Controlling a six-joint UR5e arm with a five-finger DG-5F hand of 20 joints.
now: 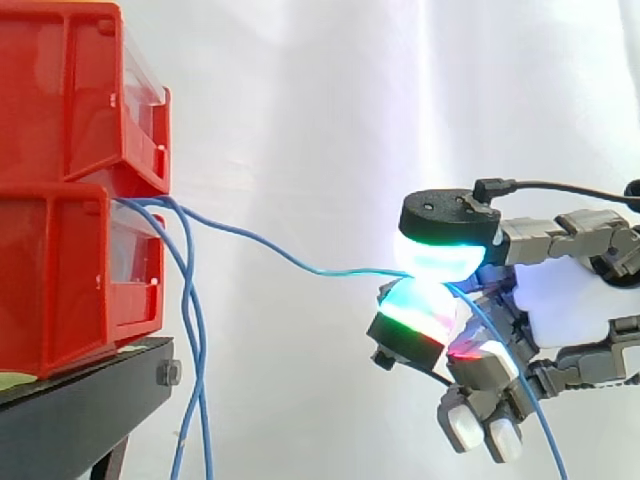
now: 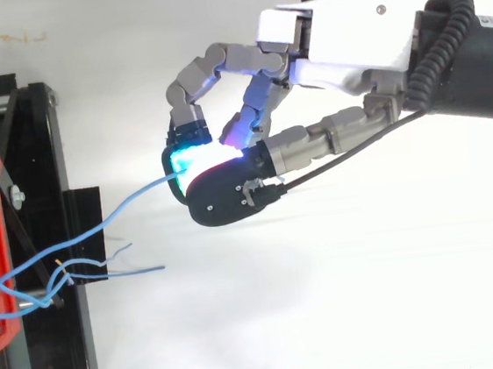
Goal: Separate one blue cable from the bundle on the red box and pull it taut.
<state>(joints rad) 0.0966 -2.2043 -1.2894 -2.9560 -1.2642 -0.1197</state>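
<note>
**Hand (image 1: 570, 300) pinches one cable (image 1: 300, 264) clear of the bundle (image 1: 192, 320)**

Two glowing pads (image 1: 440, 258) are clamped on the blue cable, one above and one below; a flat squeeze like this suits so thin a strand, which would likely slip out of a looser hold. The other fingers curl under the palm and hold nothing, which keeps them off the line.

The cable leaves the box (image 1: 60, 290) at its front lip, just under the upper box (image 1: 70, 90); it crosses open air rightward to the pinch, and its free tail drops down and right past the palm. The bundle hangs down in front of the box and the stand (image 1: 80, 400), well apart from the hand; the one strand therefore reads as separated. From above, that strand (image 2: 137, 196) runs from the stand's edge to the pads, while the others lie crossed and tangled near the box.

The span shows a gentle bend and no straight run; it is probably not quite taut, and some further draw away from the box seems called for.

In the side view the hand reaches in level from the right at about the box's height, fingers pointing toward the box; in the top view the palm (image 2: 345, 29) lies well clear of the stand, the pinching fingers bent inward to meet at the cable.
</note>
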